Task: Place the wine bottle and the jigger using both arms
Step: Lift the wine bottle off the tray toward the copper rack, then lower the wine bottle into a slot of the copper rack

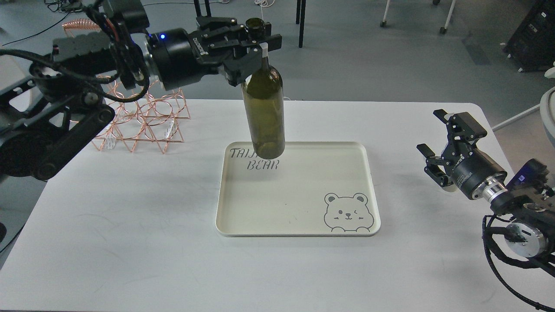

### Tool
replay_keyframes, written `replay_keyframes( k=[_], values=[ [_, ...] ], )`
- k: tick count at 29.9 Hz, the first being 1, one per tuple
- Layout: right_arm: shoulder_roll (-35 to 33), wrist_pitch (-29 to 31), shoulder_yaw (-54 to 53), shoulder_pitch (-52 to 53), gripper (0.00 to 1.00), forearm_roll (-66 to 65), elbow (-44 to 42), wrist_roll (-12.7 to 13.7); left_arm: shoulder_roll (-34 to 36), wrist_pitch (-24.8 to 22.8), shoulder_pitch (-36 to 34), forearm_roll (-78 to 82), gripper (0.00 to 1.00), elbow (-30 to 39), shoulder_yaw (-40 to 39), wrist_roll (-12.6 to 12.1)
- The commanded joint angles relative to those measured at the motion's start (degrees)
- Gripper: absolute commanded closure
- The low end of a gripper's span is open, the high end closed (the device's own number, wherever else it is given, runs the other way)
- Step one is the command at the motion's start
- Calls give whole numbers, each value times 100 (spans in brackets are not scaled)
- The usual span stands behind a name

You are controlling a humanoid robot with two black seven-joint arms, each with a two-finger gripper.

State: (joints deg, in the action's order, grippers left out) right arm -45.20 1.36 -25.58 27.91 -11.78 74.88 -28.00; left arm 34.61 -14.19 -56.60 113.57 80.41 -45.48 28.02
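Observation:
The wine bottle (pixel 263 112), dark olive-green, hangs upright in the air above the back left corner of the cream tray (pixel 373 190), its base clear of the tray floor. My left gripper (pixel 256 39) is shut on the bottle's neck just under the mouth. My right gripper (pixel 437 139) is open at the table's right side, well apart from the tray. A small pale thing (pixel 448 187) shows under the right gripper; I cannot tell if it is the jigger. No silver jigger shows clearly.
A copper wire rack (pixel 143 123) stands at the back left of the white table (pixel 130 225). The tray bears a bear drawing (pixel 348 213) and lettering. Chair legs and cables lie on the floor behind.

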Motion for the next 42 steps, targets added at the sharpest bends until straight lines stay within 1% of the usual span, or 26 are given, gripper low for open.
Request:
replay_keyframes(
  k=[1,5,9,11,21,30,38,42],
  values=[
    [-6,-4,0,-22,1,0,1,0,405,-145,-509,16,86,-87,108,-2],
    [2,-4,-9,-58,1,0,1,0,967,-374,-826,33,87,-166,319,-2],
    [2,-4,0,-58,1,0,1,0,1302,-812,-897,51,86,-193,373,-2],
    [3,-4,0,-58,1,0,-8,0,1399,-936,-897,60,86,-228,381,-2],
    [11,-4,-9,-66,1,0,-8,0,1242,-910,-879,139,86,-957,381,-2],
    [11,-13,-9,-110,1,0,-8,0,1118,-638,-844,279,86,-1537,390,-2],
    [2,-13,-18,-128,1,0,1,0,1109,-638,-818,473,86,-1590,390,-2],
    [2,-13,-26,-137,1,0,1,0,1109,-638,-792,482,86,-1608,539,-2]
  ],
)
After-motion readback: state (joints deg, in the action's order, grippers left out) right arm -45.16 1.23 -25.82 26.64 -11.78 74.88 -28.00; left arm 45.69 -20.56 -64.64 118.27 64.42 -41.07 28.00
